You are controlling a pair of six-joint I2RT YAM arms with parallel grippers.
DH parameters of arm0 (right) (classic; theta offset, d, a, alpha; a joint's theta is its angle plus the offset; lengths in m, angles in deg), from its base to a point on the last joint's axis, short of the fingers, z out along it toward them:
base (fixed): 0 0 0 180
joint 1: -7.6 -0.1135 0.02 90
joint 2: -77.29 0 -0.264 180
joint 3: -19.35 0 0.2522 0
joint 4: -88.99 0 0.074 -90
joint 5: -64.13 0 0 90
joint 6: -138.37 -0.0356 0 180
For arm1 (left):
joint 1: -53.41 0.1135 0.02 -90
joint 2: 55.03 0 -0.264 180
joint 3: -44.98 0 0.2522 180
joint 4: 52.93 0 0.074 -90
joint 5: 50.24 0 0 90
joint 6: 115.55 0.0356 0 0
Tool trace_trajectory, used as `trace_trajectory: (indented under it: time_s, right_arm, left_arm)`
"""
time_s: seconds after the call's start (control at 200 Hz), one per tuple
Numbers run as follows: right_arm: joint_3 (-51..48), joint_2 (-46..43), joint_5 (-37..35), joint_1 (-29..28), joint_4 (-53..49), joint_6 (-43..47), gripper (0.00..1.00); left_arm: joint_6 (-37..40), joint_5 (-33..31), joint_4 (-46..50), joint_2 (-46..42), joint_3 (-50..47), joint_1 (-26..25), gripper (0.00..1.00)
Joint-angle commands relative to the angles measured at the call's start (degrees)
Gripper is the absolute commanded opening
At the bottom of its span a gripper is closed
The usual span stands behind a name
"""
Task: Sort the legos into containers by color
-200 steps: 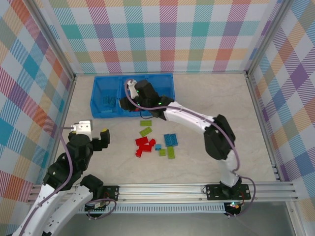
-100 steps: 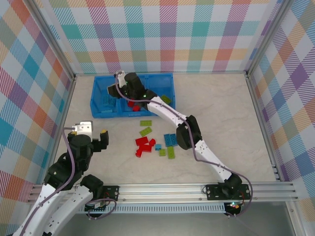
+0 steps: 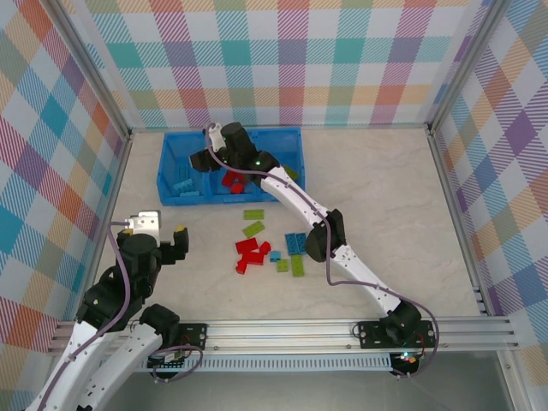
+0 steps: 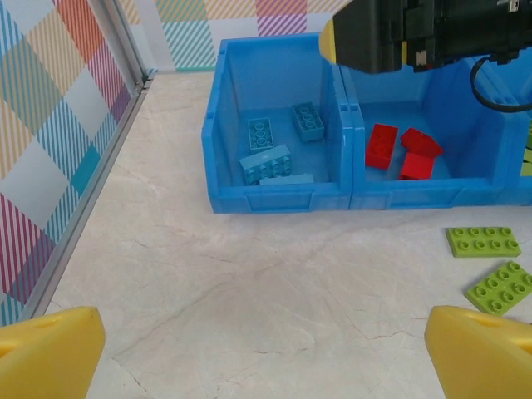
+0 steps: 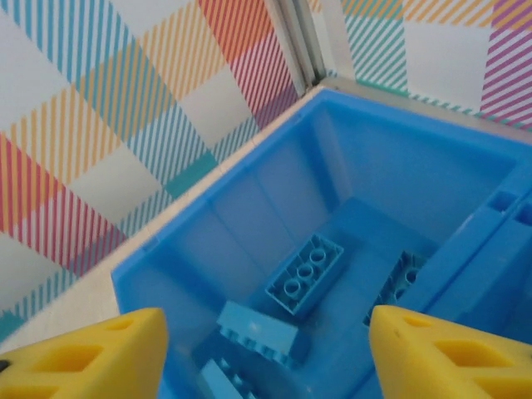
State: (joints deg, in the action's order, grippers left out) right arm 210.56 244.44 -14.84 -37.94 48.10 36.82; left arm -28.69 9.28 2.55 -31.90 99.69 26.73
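Several light blue legos (image 5: 303, 274) lie in the left container (image 4: 274, 193); my right end effector (image 5: 266, 353) hangs above them, jaws apart and empty; my left end effector (image 4: 266, 349) gapes wide over the table (image 4: 249, 283).

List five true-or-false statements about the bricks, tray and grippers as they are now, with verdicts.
1. The right gripper hangs over the left compartment of the tray. True.
2. That compartment holds red bricks. False: blue bricks lie there; red bricks lie in the middle compartment.
3. The left gripper is open and empty. True.
4. Every green brick is in the tray. False: green bricks lie on the table.
5. The right gripper clamps a brick. False: it is open, with nothing between its fingers.
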Motion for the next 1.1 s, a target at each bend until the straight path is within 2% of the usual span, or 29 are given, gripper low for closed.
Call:
trace_trajectory:
  time_s: [0.0, 0.16, 0.285, 0.47, 0.58, 0.635, 0.68, 0.785, 0.85, 0.905, 0.975, 1.06, 1.095]
  right_arm:
    - [3.25, -5.52, 3.27, -0.08, -9.17, 8.17, 0.75]
    - [3.24, -11.52, -0.9, 0.59, -22.96, 19.35, 0.82]
    - [3.26, -14.59, -3.84, 3.38, -35.12, 23.94, 0.85]
    - [3.15, -19.29, -6.53, 7.59, -51.83, 28.21, 0.92]
    - [-0.4, -24.23, -3.02, 10.56, -54.76, 26.59, 0.99]
    - [-8.47, -29.28, -2.29, 11.32, -54.03, 26.68, 1.0]
    - [-20.91, -36.1, -2.79, 11.44, -50.79, 27.4, 1.0]
    - [-59.0, -57.69, -4.66, 11.44, -31.14, 27.54, 1.0]
    - [-75.23, -68.45, -6.1, 11.52, -21.13, 26.32, 1.0]
    - [-81.84, -74.4, -7.59, 11.61, -19.47, 24.65, 1.0]
    - [-85.23, -78.15, -8.94, 11.7, -21.69, 21.35, 1.0]
    - [-88.73, -81.69, -8.58, 11.74, -23.85, 17.77, 1.0]
    - [-90.52, -83.39, -8.57, 11.7, -23.94, 14.59, 1.0]
  left_arm:
    - [1.0, 0.99, -1.01, -0.5, -0.74, 0.75, 0.99]
    - [1.83, 1.88, -1.17, -0.5, -0.78, 0.9, 1.0]
    - [2.08, 2.33, -1.2, -0.67, -0.7, 1.6, 1.0]
    - [2.41, 4.59, -2.14, -1.27, -1.05, 3.18, 1.0]
    - [2.44, 6.27, -2.49, -0.9, -1.04, 4.38, 1.0]
    - [2.44, 6.64, -2.47, -0.81, -1.11, 4.7, 1.0]
    - [2.39, 7.04, -2.43, -0.81, -1.22, 4.7, 1.0]
    - [2.26, 8.64, -2.79, -0.47, -1.46, 4.77, 1.0]
    - [1.62, 10.69, -3.71, 0.74, -1.6, 4.79, 1.0]
    - [-1.27, 14.06, -4.13, 3.14, -1.04, 4.79, 1.0]
    - [-7.15, 19.81, -6.03, 7.75, -0.62, 4.7, 1.0]
    - [-17.02, 26.22, -11.3, 15.27, -0.44, 3.78, 0.99]
    - [-20.73, 26.82, -13.48, 18.78, -0.26, 2.62, 0.98]
